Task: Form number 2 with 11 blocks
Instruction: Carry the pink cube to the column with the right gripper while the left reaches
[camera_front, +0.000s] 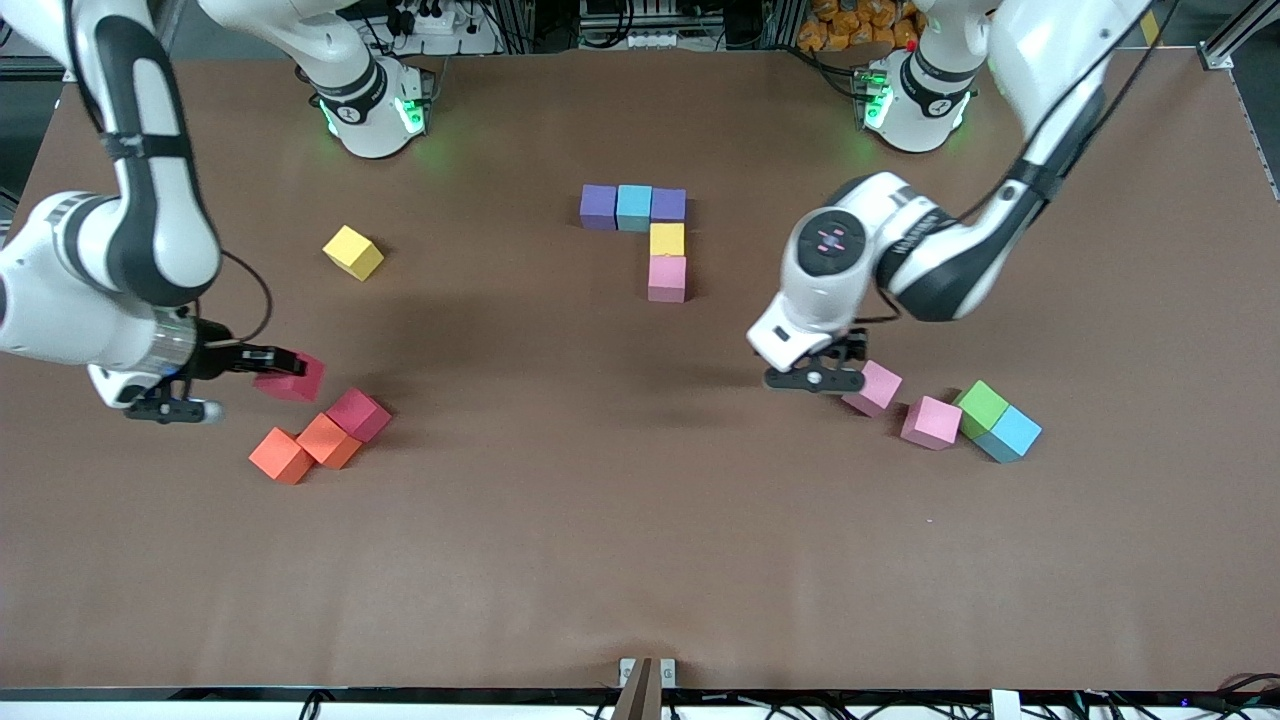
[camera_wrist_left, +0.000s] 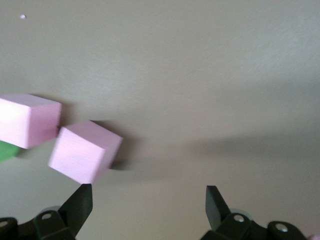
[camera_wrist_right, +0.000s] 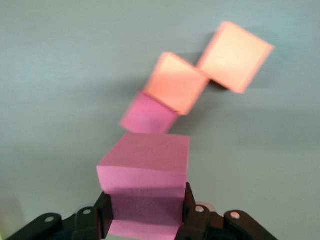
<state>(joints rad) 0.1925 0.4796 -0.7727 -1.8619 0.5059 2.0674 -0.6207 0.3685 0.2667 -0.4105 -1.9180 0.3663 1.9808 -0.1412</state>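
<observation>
My right gripper (camera_front: 285, 368) is shut on a crimson block (camera_front: 302, 386), which fills the jaws (camera_wrist_right: 145, 170) well above the table. Below it lie another crimson block (camera_front: 358, 413) and two orange blocks (camera_front: 328, 440) (camera_front: 280, 455). My left gripper (camera_front: 835, 365) hangs open and empty (camera_wrist_left: 149, 200) next to a pink block (camera_front: 872, 387) (camera_wrist_left: 85, 150). The started number 2 (camera_front: 650, 235) holds a purple, sky-blue, purple row, with a yellow block (camera_front: 667, 239) and a pink block (camera_front: 667, 278) running down from it toward the front camera.
A loose yellow block (camera_front: 353, 251) lies toward the right arm's end. Another pink block (camera_front: 931, 422), a green block (camera_front: 981, 407) and a sky-blue block (camera_front: 1012, 433) sit together toward the left arm's end.
</observation>
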